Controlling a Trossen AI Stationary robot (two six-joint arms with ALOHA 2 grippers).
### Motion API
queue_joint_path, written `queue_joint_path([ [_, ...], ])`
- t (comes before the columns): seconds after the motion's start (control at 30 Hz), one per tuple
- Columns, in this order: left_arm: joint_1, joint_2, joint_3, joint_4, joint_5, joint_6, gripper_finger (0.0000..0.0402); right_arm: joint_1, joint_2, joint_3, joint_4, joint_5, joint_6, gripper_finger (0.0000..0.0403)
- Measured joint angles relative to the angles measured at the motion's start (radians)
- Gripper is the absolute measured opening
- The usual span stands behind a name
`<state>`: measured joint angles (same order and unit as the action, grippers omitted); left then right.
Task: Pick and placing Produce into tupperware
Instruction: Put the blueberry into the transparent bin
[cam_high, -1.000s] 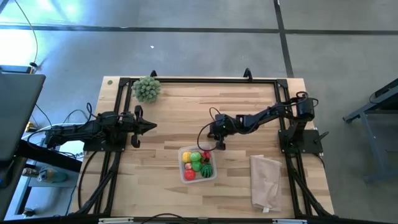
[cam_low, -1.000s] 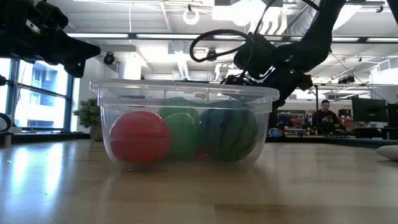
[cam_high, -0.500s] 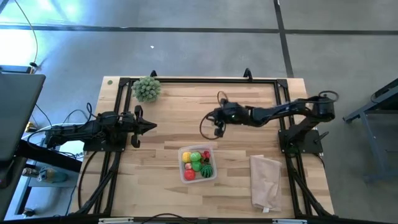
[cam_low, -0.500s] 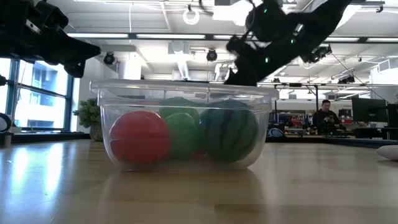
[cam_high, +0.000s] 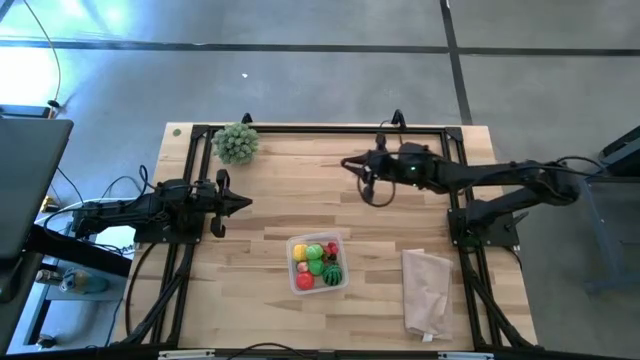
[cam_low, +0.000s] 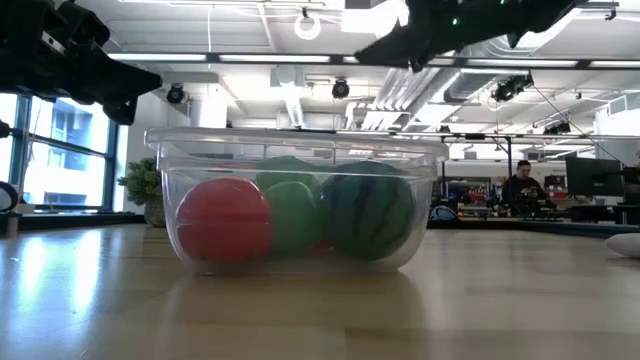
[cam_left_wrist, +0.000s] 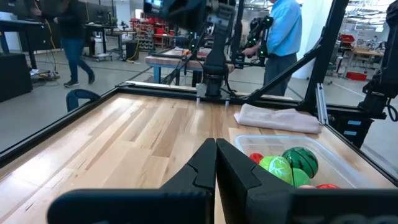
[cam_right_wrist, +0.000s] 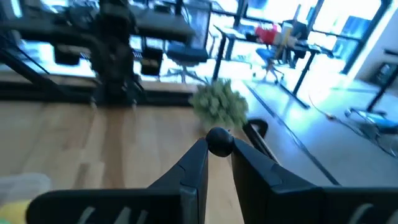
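The clear tupperware (cam_high: 318, 262) stands on the table's near middle and holds the produce: a red ball (cam_low: 222, 220), a green one (cam_low: 295, 210), the striped watermelon ball (cam_low: 368, 215) and a yellow piece (cam_high: 314, 251). My right gripper (cam_high: 350, 164) hangs high over the far middle of the table, well clear of the container. Its fingers are a narrow gap apart (cam_right_wrist: 219, 163) and hold something black. My left gripper (cam_high: 246, 203) waits shut at the table's left side, pointing right (cam_left_wrist: 216, 152).
A grey-green bushy ball (cam_high: 236, 142) sits at the far left corner. A pale bag (cam_high: 428, 290) lies near the right edge, right of the container. Black frame rails (cam_high: 320, 128) run along the table's edges. People stand beyond the table (cam_left_wrist: 283, 31). Bare wood lies between the two grippers.
My right gripper has risen from just above the tupperware's far side and pulled back toward the far side of the table, stretching out level. In the low view it has climbed to the top edge. The produce and container have stayed put.
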<state>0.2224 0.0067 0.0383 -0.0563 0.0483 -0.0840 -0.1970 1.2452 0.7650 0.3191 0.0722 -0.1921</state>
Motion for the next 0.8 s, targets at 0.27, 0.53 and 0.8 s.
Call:
queue_joint_path([
  [0.27, 0.0, 0.0, 0.0, 0.0, 0.0, 0.0, 0.0001, 0.023, -0.035, 0.0, 0.0, -0.071, 0.027, 0.0051],
  [0.53, 0.0, 0.0, 0.0, 0.0, 0.0, 0.0, 0.0001, 0.147, -0.029, 0.05, -0.078, -0.081, 0.035, 0.0051],
  [0.8, 0.0, 0.0, 0.0, 0.0, 0.0, 0.0, 0.0001, 0.346, 0.087, 0.256, -0.358, -0.022, 0.082, 0.0051],
])
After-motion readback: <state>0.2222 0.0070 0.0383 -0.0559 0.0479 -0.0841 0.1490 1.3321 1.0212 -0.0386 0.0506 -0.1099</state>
